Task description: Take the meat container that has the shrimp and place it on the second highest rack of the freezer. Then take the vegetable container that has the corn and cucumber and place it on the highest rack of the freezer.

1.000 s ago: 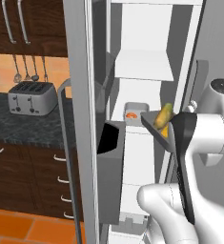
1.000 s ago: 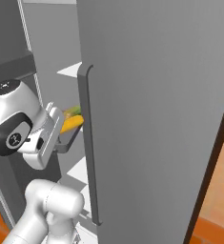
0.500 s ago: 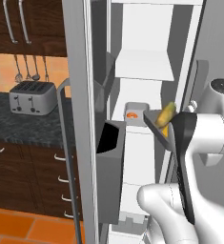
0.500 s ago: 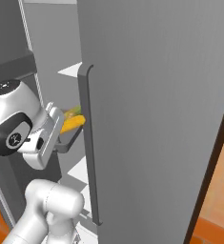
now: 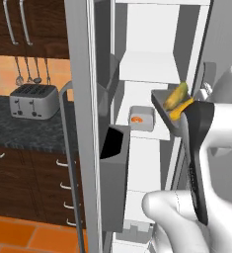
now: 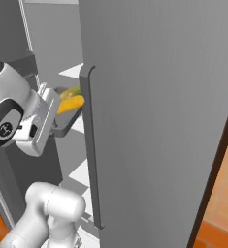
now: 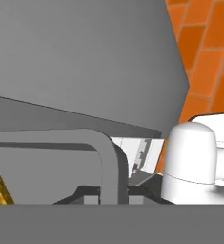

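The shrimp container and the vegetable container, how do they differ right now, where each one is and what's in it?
The shrimp container sits flat on a white freezer shelf, while the vegetable container is up in the air at the gripper, tilted. The shrimp container holds one small orange piece; the vegetable container carries the long yellow corn and the greenish cucumber. Both are shallow grey trays.

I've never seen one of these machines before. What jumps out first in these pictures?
Probably the white robot arm reaching into the open freezer, carrying a grey tray with a bright yellow corn and a duller green cucumber up among the white shelves. Deeper in, a second small tray with an orange shrimp sits on a shelf. Off left, a silver toaster stands on the dark counter.
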